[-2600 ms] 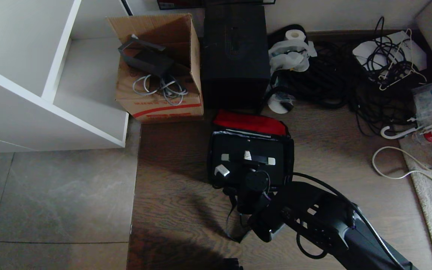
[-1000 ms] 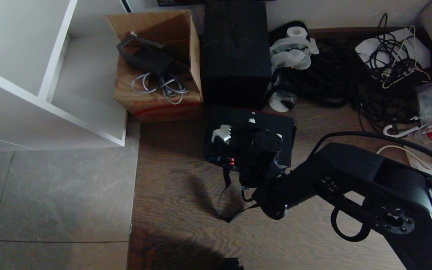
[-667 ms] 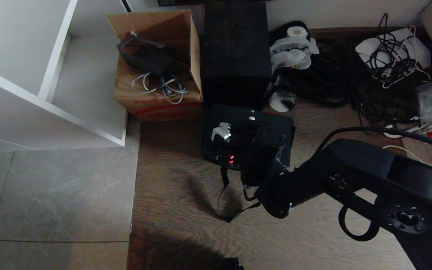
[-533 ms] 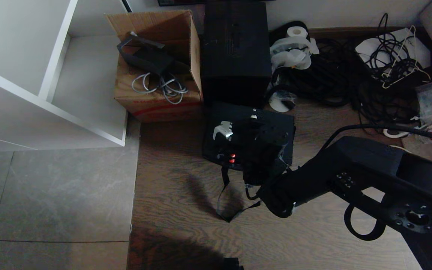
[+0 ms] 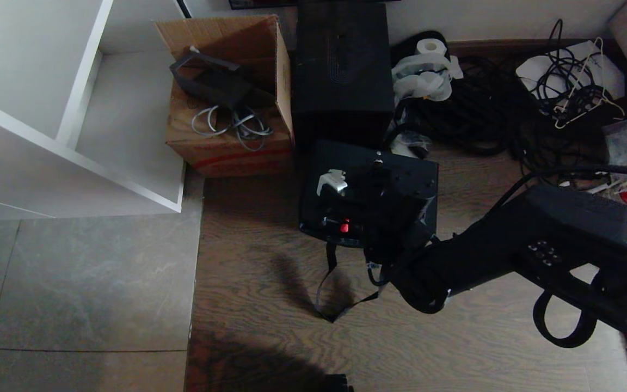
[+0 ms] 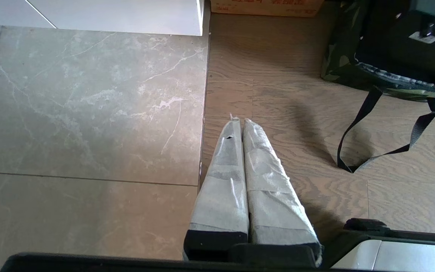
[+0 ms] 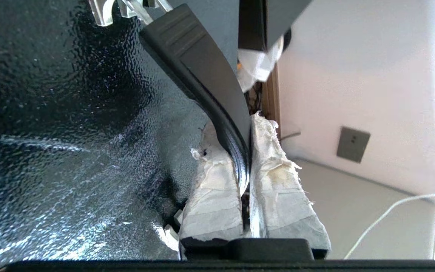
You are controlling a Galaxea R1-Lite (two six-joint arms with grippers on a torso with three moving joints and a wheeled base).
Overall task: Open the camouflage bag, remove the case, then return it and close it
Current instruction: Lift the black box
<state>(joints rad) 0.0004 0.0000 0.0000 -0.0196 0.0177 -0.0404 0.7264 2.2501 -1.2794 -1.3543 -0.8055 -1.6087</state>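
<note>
The case (image 5: 400, 179), flat, black and hard, hangs above the floor with its red latch (image 5: 344, 226) facing me. My right gripper (image 7: 243, 143) is shut on the case's black plastic handle (image 7: 202, 75), right beside the case's textured face (image 7: 70, 132). The right arm (image 5: 509, 256) reaches in from the right. Under the case sits the camouflage bag (image 6: 338, 49), mostly covered in the head view; its black strap (image 5: 329, 283) trails on the wooden floor. The left gripper (image 6: 239, 122) is shut and empty, parked above the wooden floor, right of the seam between tile and wood.
Behind the case stand a taller plain black box (image 5: 340, 71) and an open cardboard box (image 5: 232, 109) with cables in it. A white shelf unit (image 5: 47, 109) fills the left. Tangled cables (image 5: 509, 120) and a paper roll (image 5: 428, 49) lie at the back right.
The case lay in the open bag with the red lining showing; now it is lifted out by its handle and has risen and shifted slightly right, covering the bag.
</note>
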